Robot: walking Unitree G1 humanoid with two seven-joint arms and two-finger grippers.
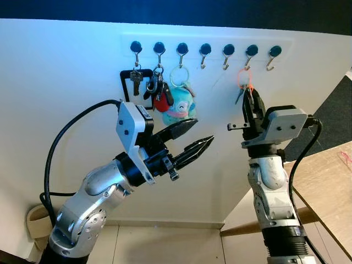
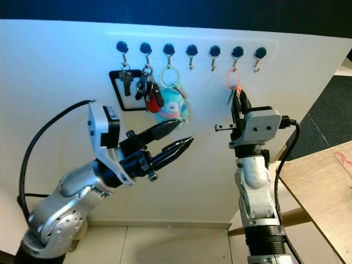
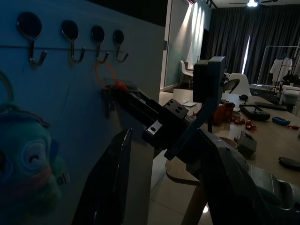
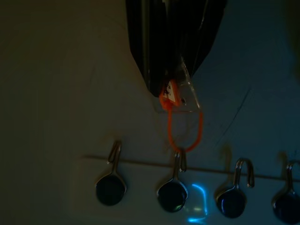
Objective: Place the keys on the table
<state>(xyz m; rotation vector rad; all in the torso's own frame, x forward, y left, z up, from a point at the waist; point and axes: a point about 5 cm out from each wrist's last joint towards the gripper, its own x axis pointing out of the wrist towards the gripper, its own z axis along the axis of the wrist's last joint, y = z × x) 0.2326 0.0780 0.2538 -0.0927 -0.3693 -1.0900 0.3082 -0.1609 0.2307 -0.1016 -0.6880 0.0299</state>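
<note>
Right wrist view: right pincer (image 4: 171, 89) clenched on keys (image 4: 180, 96) hanging by orange loop (image 4: 185, 129); left pincer (image 1: 192, 137) released.

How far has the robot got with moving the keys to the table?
Early stage. The right gripper is shut on the keys, whose orange loop still hangs from its hook. Left to do: lift them off and carry them to the table. The left gripper waits open.

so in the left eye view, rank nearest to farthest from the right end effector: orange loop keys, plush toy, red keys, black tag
1. Orange loop keys: at the right end effector, on its hook.
2. Plush toy: toward the left.
3. Red keys: just beyond the toy.
4. Black tag: farthest left.
</note>
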